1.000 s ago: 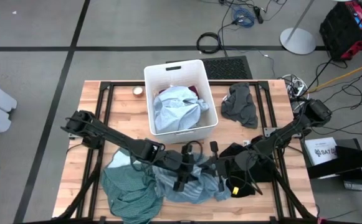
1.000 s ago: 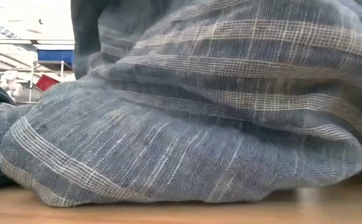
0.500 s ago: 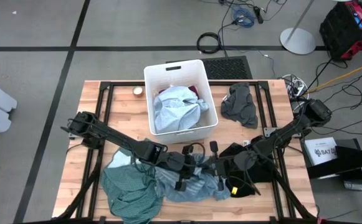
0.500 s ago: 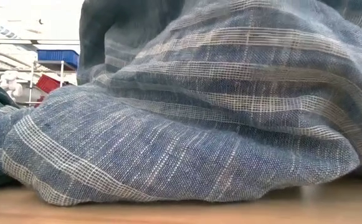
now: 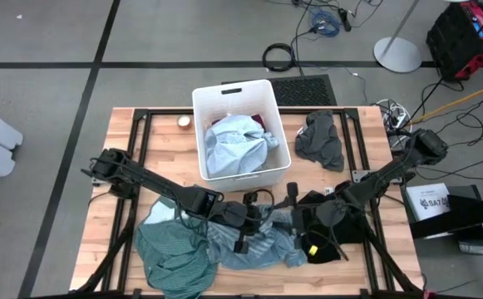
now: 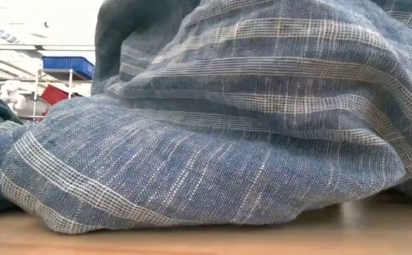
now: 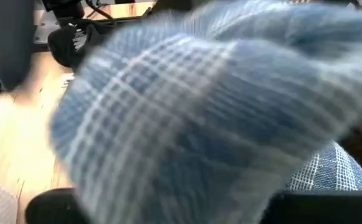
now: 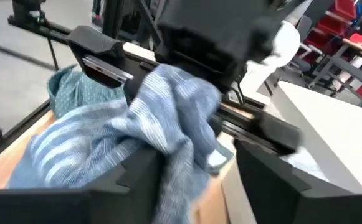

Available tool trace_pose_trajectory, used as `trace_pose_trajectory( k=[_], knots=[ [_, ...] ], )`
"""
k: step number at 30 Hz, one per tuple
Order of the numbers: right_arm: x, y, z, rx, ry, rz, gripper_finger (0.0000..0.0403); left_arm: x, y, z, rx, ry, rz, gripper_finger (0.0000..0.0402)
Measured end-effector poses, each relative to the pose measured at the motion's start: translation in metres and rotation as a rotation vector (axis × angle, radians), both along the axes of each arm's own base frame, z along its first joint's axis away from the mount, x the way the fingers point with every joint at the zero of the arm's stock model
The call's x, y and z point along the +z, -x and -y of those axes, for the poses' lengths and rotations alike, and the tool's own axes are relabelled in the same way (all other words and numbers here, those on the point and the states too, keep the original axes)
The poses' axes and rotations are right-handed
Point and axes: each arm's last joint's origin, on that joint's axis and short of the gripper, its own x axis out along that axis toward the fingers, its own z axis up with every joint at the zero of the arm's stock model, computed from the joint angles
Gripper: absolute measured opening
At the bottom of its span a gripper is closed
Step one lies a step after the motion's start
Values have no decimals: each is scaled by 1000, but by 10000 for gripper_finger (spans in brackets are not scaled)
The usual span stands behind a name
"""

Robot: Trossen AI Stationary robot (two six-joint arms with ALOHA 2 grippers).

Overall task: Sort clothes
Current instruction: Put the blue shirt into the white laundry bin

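Note:
The blue-grey striped garment (image 5: 262,245) lies bunched at the table's near middle and fills the low view (image 6: 206,142). My left gripper (image 5: 241,239) is shut on it from above; the cloth (image 7: 199,106) covers its fingers in the left wrist view. My right gripper (image 8: 193,180) stands open at the garment's right end (image 5: 293,219), a fold of it between the fingers. The teal green garment (image 5: 170,253) lies to the left, partly under the striped one. A black garment (image 5: 332,226) lies under my right arm. My left gripper holds a raised bunch of the striped garment (image 8: 174,84), coming at it from above. The cloth hides the fingers, so layers and depth do not show. The rest of the garment lies slack on the table. My right gripper has a hanging fold of the striped garment (image 8: 171,155) against the inner side of one open finger (image 8: 137,177); the other finger stands clear of it.
The white bin (image 5: 204,104) at the far middle holds a light blue garment (image 5: 237,145) over a maroon one. A dark grey garment (image 5: 320,141) lies at the far right. A small round object (image 5: 184,122) sits left of the bin.
The striped garment has been drawn up and bunched: in the low view its upper folds have shifted right and its right lower edge has risen off the table. My right gripper has drawn back a little toward the table's right edge.

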Motion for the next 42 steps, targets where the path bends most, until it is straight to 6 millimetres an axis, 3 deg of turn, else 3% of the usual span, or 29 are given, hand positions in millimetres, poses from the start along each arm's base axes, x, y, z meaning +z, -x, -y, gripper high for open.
trace_pose_trajectory(
  k=[6,11,17,26,34,42],
  knots=[
    [49,40,10,-21,-164,-130,237,15,10,-4,30,-23,6,20],
    [75,72,20,-63,-302,-232,237,56,29,-9,22,-12,123,20],
    [75,90,22,-67,-358,-287,232,117,67,-23,78,-68,329,20],
    [72,89,20,-75,-345,-308,231,196,113,-48,191,-52,790,20],
    [72,89,20,-69,-331,-307,231,230,133,-92,427,-116,1036,20],
    [72,89,20,-74,-309,-297,231,236,134,-150,633,-203,1070,20]
  ],
)
